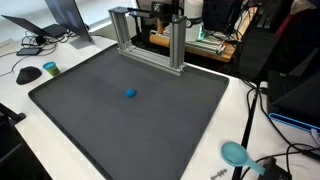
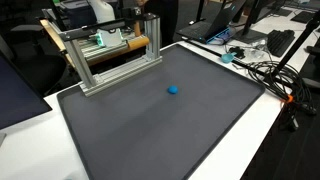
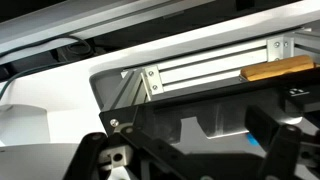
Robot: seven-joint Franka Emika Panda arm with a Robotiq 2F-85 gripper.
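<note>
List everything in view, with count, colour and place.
mat: one, dark grey, covering most of the table
table: one, white, under the mat
piece: one, blue, small, near the middle of the mat
frame: one, silver metal, at the mat's far edge
board: one, wood brown, behind the frame
laptops: two, grey, open, on the table past a mat corner
mouse: one, black, on the table beside the mat
tub: one, small, teal lid, next to the mouse
scoop: one, teal, on the table off a mat corner
cables: several, black, along the table edge
gripper: one, black, open, empty, looking at the frame
</note>
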